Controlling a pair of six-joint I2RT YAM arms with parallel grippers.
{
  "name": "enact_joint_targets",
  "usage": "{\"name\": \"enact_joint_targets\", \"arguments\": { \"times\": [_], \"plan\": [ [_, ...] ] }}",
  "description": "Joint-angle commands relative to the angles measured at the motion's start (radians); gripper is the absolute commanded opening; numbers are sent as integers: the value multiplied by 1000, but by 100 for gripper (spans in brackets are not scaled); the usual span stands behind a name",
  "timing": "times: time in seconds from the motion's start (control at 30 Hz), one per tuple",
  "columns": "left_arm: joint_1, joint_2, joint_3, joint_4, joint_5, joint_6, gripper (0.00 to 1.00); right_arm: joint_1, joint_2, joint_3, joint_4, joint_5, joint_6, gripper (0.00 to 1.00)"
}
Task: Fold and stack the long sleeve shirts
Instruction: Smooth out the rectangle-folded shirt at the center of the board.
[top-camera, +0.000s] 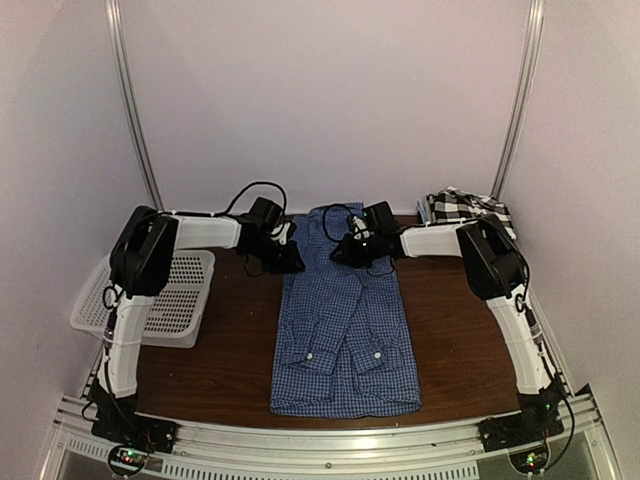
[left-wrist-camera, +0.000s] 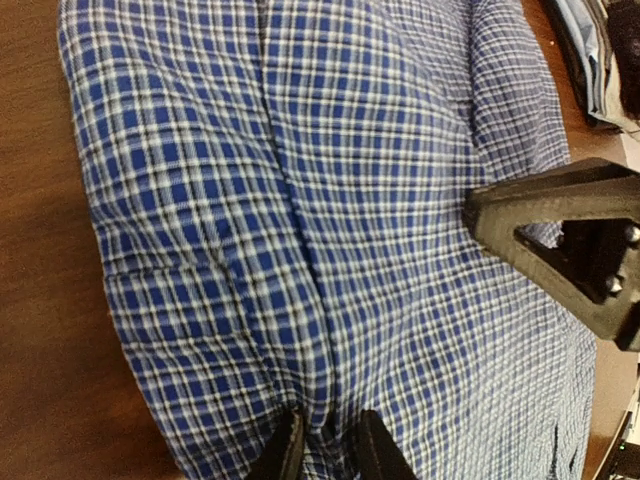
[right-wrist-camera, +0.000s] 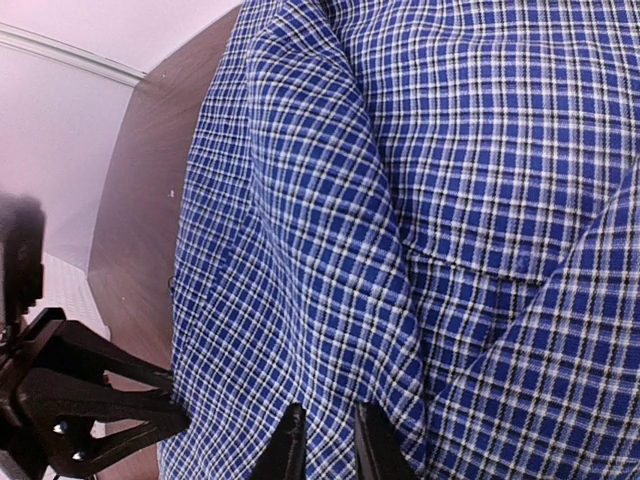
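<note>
At the far left a white mesh basket (top-camera: 160, 300) sits on the dark wooden table (top-camera: 230, 350), just beside the left arm (top-camera: 140, 260). That arm rises from its base at the near edge to a bent elbow. Its forearm then runs level to the right and ends at the left gripper (top-camera: 285, 258), which is at the far left edge of the blue checked shirt (top-camera: 345, 320).

In the left wrist view the two fingertips stand close together with a raised ridge of the blue cloth below them.

The shirt lies flat in the middle of the table, lengthwise from near to far. Both sleeves are folded down its front, and the cuffs (top-camera: 345, 357) lie side by side toward the near end.

The right gripper (top-camera: 350, 248) bears on the far part of the shirt, right of the left one and near it. Its wrist view shows a fold of the blue cloth lying under narrow-set fingertips.

The right arm (top-camera: 490, 260) mirrors the left, with a raised elbow and the forearm reaching left.

At the far right corner the black-and-white checked shirt (top-camera: 465, 205) lies bunched, well apart from both grippers.
</note>
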Motion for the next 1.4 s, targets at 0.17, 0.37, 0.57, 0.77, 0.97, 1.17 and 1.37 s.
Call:
{"name": "enact_joint_targets", "arguments": {
  "times": [0.17, 0.37, 0.57, 0.77, 0.97, 1.17, 1.37],
  "plan": [
    [30, 107, 112, -11, -15, -1, 20, 11, -153, -48, -60, 4, -48, 20],
    [35, 113, 108, -42, -57, -4, 19, 27, -294, -274, 29, -3, -40, 20],
    [43, 106, 90, -43, -77, -7, 19, 32, -296, -362, 54, -22, -39, 20],
    [56, 107, 88, -38, -83, -8, 18, 30, -255, -367, 39, -23, -30, 18],
    [57, 96, 119, -62, -123, 27, 15, 24, -258, -380, 39, -21, -20, 18],
    [57, 67, 174, -108, -165, 68, 15, 21, -268, -366, 10, -16, -31, 19],
    [57, 23, 191, -127, -167, 89, 17, 21, -245, -358, -13, -12, -40, 19]
  ]
}}
